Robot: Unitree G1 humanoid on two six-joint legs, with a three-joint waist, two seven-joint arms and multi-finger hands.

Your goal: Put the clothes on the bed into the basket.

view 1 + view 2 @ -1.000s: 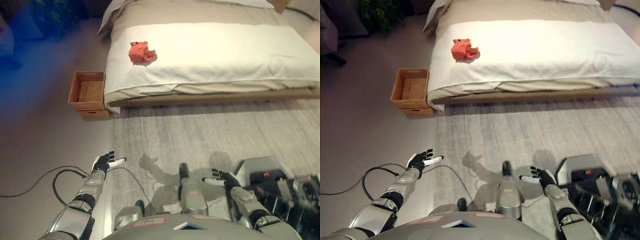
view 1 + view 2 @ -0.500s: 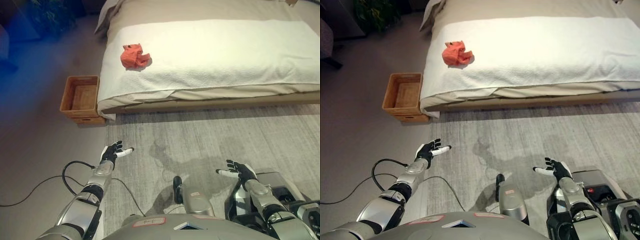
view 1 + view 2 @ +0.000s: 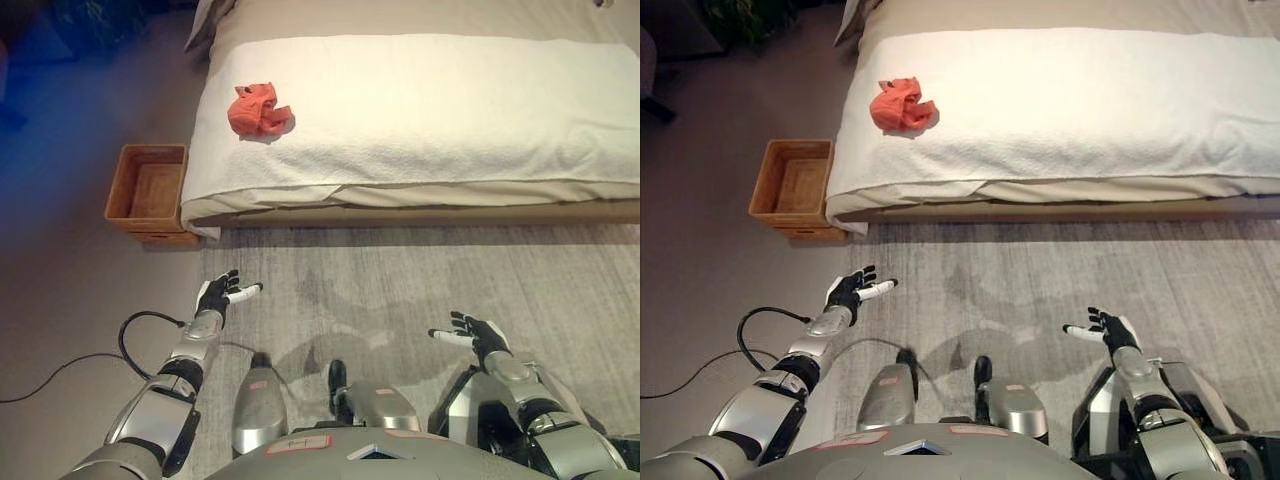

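A crumpled red-orange garment (image 3: 258, 108) lies on the white blanket of the bed (image 3: 450, 110), near its left end. A brown wicker basket (image 3: 146, 192) stands on the floor beside the bed's left corner, with nothing showing inside it. My left hand (image 3: 218, 295) hovers over the grey rug in front of the bed, fingers spread and holding nothing. At the lower right my right hand (image 3: 478, 335) is likewise spread and holds nothing. Both hands are well short of the bed.
A grey rug (image 3: 420, 280) runs along the bed's front edge. Bare floor (image 3: 60, 290) lies left of the rug, around the basket. A fold of bedding hangs at the bed's upper left.
The whole picture has shifted as the camera moved; the bed now sits squarer and slightly nearer. Both hands stay spread and held low.
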